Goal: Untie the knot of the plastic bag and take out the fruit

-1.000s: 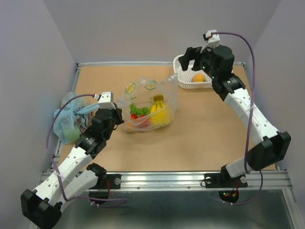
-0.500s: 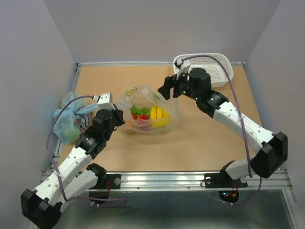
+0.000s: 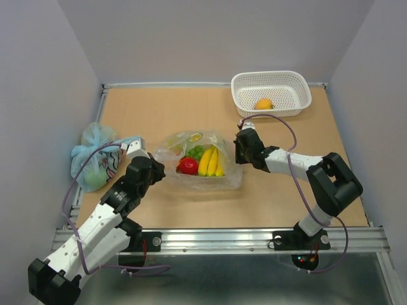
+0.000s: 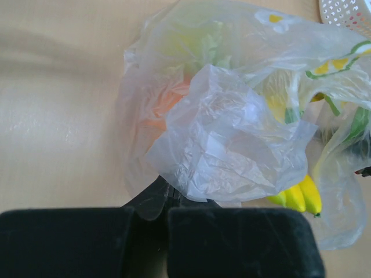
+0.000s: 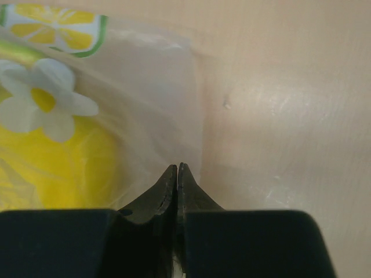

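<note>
The clear plastic bag (image 3: 219, 180) lies crumpled mid-table. Inside it sit fruit: a red apple (image 3: 188, 166), yellow bananas (image 3: 212, 162) and green grapes (image 3: 198, 152). An orange (image 3: 264, 104) lies in the white basket (image 3: 299, 86). My left gripper (image 3: 157, 170) is shut on the bag's left edge, and crinkled film (image 4: 232, 145) bunches over its tips (image 4: 169, 188). My right gripper (image 3: 238, 150) is low at the bag's right edge, with jaws shut (image 5: 177, 168) on the film (image 5: 174, 104). No knot shows on the clear bag in any view.
A knotted light-blue bag (image 3: 94, 155) lies at the table's left edge, beside my left arm. The basket stands at the back right. Raised rails border the table, and grey walls close in on three sides.
My right gripper has swung from above the basket down to the bag's right edge and shut. The bag has sagged flatter. My left gripper has stayed shut on the bag.
</note>
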Tool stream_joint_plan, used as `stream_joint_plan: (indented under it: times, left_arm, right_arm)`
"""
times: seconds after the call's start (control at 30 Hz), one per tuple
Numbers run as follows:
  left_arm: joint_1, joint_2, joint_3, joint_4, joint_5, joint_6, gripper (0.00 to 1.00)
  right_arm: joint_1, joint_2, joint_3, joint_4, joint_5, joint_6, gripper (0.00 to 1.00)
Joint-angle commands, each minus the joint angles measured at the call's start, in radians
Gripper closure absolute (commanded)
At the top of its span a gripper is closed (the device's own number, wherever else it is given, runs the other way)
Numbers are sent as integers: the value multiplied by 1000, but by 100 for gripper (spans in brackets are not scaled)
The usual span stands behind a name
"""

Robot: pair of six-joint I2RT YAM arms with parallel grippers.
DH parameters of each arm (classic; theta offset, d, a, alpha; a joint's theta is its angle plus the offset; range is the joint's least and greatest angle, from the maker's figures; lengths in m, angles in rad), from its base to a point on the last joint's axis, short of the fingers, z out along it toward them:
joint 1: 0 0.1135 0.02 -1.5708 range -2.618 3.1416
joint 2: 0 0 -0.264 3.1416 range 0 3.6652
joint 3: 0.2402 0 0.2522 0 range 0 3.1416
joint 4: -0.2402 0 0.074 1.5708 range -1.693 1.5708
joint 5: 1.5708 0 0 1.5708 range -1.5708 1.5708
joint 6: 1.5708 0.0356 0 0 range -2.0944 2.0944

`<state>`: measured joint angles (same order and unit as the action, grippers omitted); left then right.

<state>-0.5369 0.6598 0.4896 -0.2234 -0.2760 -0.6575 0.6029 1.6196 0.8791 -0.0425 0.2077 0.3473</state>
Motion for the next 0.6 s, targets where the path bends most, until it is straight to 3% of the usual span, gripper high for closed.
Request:
stream_joint_plan:
  times: [0.0, 0.2, 0.33, 0.43, 0.53, 0.57]
  left_arm:
    - [-2, -12, 0, -22, -6, -54, 100]
    - [-3, -14, -6, -18, 0, -62, 100]
    - [-2, 0, -17, -7, 20, -60, 100]
    - [-2, -2, -13, 9, 38, -41, 100]
    - [-3, -9, -11, 41, 66, -4, 100]
    - [-3, -9, -11, 50, 75, 5, 100]
  right_arm:
    - [-44, 17, -43, 75, 143, 131, 97]
    - [-103, -4, -74, 55, 223, 199, 97]
    - [-127, 20, -43, 6, 202, 185, 91]
    - [-126, -32, -14, -8, 109, 101, 80]
    - [-109, -144, 20, -14, 62, 1, 55]
    - [-94, -171, 55, -31, 52, -43, 41]
